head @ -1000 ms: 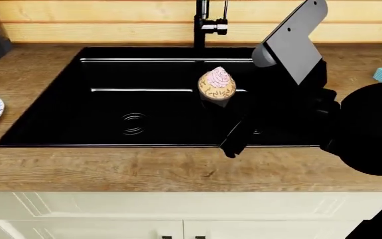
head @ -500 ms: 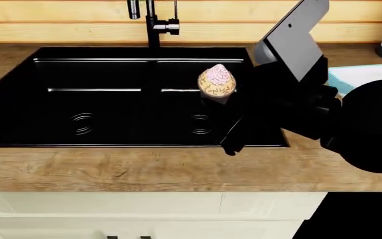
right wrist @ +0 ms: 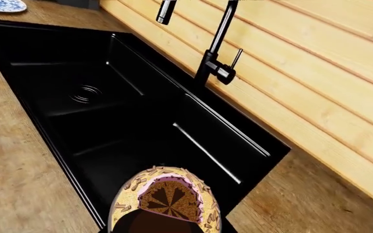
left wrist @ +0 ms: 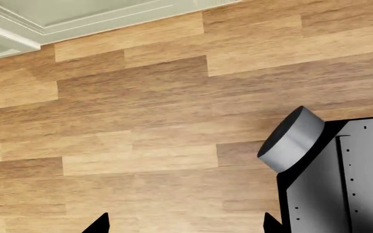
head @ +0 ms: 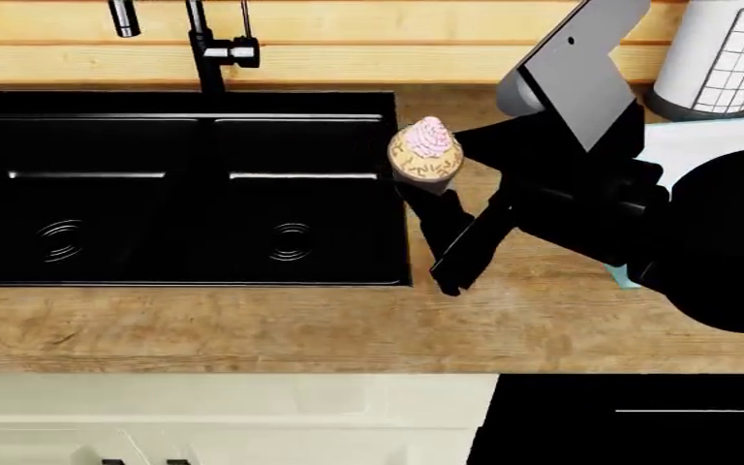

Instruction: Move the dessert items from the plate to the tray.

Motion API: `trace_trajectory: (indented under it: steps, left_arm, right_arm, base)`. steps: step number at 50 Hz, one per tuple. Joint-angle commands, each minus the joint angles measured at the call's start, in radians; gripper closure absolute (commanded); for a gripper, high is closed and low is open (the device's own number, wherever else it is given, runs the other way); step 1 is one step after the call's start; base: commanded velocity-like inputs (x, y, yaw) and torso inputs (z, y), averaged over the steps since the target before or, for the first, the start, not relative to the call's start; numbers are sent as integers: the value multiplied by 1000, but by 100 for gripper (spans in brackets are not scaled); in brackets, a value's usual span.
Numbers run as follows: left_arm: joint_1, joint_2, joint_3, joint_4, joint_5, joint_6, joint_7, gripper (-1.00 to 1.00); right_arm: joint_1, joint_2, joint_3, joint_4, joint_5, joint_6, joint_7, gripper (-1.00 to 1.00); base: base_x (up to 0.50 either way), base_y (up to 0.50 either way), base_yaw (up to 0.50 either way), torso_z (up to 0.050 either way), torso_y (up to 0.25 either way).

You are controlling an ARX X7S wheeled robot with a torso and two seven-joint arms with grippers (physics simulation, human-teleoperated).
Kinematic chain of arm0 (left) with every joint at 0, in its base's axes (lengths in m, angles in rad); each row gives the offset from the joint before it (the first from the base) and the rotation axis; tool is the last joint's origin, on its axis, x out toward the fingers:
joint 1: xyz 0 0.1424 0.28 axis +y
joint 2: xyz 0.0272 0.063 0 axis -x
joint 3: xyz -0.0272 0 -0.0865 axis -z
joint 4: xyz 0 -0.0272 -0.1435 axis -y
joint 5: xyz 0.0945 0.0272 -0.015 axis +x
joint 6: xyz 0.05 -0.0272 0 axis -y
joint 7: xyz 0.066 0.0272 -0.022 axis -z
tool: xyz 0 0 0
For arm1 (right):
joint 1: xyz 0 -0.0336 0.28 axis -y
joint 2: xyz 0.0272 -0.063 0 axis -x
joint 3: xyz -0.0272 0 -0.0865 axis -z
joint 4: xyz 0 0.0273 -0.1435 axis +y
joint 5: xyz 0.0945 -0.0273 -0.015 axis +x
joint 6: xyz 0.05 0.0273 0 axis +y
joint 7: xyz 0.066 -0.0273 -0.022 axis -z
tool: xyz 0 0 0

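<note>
Still airborne: head view has right hand pinching cupcake by its dark base, over sink rim, tray at 3 o'clock. Slip drops it into basin.
R wrist: cupcake sprinkled, pink frosting, ribbed wrapper; glossy sink, wood worktop.
L wrist: plank floor; left hand state can't tell.

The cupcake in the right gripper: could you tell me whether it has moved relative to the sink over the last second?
Yes. The cupcake has travelled rightward, from over the sink basin to its right edge, above the countertop.
</note>
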Motion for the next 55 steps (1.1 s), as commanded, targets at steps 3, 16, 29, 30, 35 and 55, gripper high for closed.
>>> trace_trajectory:
  steps: [3, 16, 29, 30, 35, 55]
  left_arm:
    - [0, 0, 0, 0, 1, 0, 0, -100]
    - [0, 0, 2, 0, 0, 0, 0, -100]
    - [0, 0, 2, 0, 0, -1, -1, -100]
    - [0, 0, 2, 0, 0, -2, -1, -100]
    - [0, 0, 2, 0, 0, -2, -1, -100]
    - [0, 0, 3, 0, 1, -1, -1, -100]
  right_arm:
    - [7, -1, 2, -1, -14, 1, -5, 100]
    - [7, -2, 0, 1, -15, 0, -5, 100]
    - [3, 0, -1, 3, -18, -7, -5, 100]
    - [2, 0, -1, 3, -19, -7, -5, 100]
    - [0, 1, -2, 3, -20, -9, -7, 100]
    - [3, 2, -3, 0, -15, -9, -2, 100]
  base:
    - [0, -500, 0, 0, 0]
    - [0, -500, 0, 0, 0]
    - [0, -500, 0, 0, 0]
    - [0, -500, 0, 0, 0]
    - [0, -500, 0, 0, 0]
    - [0, -500, 0, 0, 0]
